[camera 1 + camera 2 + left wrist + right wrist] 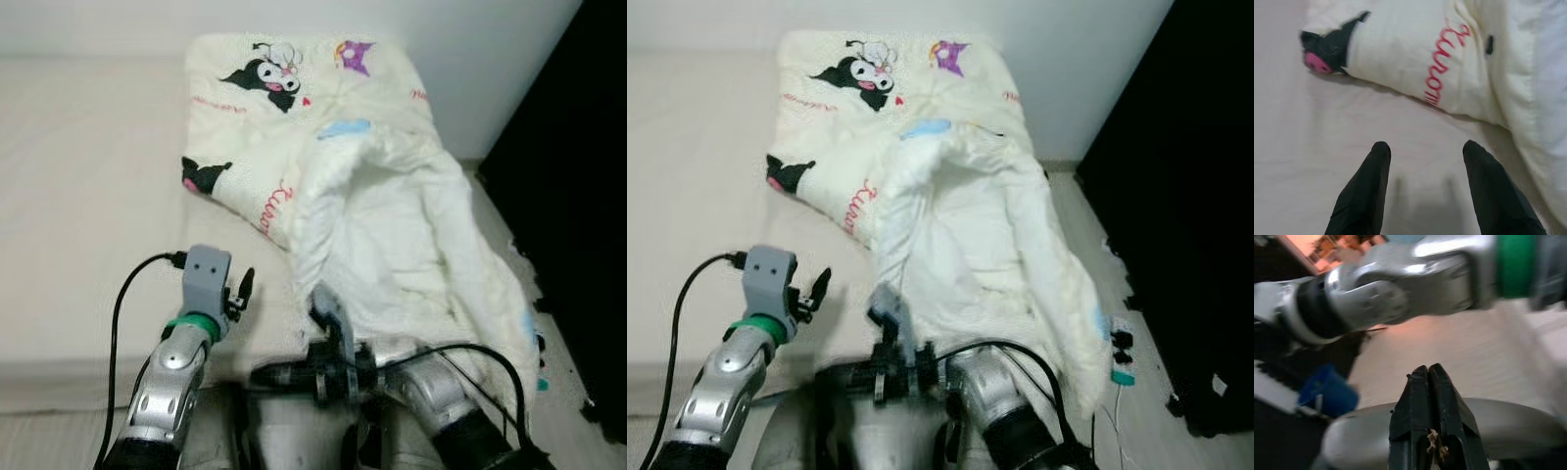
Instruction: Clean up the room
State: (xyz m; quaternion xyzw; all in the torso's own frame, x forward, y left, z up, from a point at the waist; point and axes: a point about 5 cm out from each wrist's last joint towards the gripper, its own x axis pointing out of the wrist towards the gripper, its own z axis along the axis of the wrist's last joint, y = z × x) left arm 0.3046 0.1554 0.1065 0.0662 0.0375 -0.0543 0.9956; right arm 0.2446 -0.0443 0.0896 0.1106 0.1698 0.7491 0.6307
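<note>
Left claw [1422, 149] hovers spread and empty over the bed [78, 196] beside the quilt [392, 215]; right claw [1428, 369] is pressed closed, empty.

the two eye views look forward and down from the robot's head, set side by side, and share one scene: the bed [88, 186], the cream printed quilt [294, 117], both silver arms low in the frame, and the dark wall at the right edge. the right eye view takes in more of the floor [1087, 235] beside the bed. the left wrist view looks along the parted fingers of the left hand [1422, 156], close above the bed sheet and facing the quilt's near corner. the right wrist view looks along the closed fingers of the right hand [1428, 374], sideways and close, toward the left forearm [1400, 284].
</note>
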